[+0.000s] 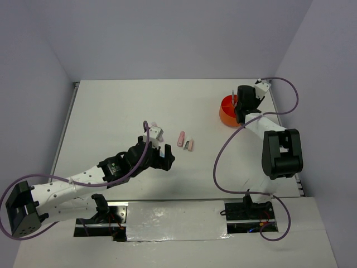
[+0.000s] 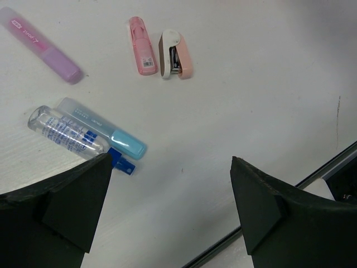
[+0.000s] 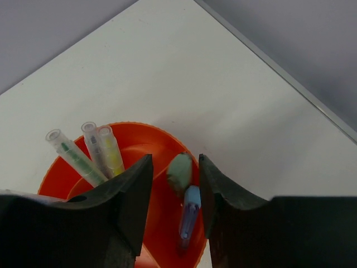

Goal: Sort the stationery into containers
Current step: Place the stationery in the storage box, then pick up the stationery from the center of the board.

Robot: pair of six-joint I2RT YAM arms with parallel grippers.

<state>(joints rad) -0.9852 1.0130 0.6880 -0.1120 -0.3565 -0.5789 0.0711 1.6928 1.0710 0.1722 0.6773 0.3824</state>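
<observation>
Left end effector (image 2: 172,163) spread wide, blue-and-clear piece (image 2: 67,133) beside one finger. Right end effector (image 3: 174,163) flanks green stick (image 3: 179,173), grip unclear.

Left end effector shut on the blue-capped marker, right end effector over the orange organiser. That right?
No. The left end effector is open and holds nothing; the blue-capped marker lies loose on the table, per the left wrist view. The right end effector is over the orange organiser, as you said.
</observation>
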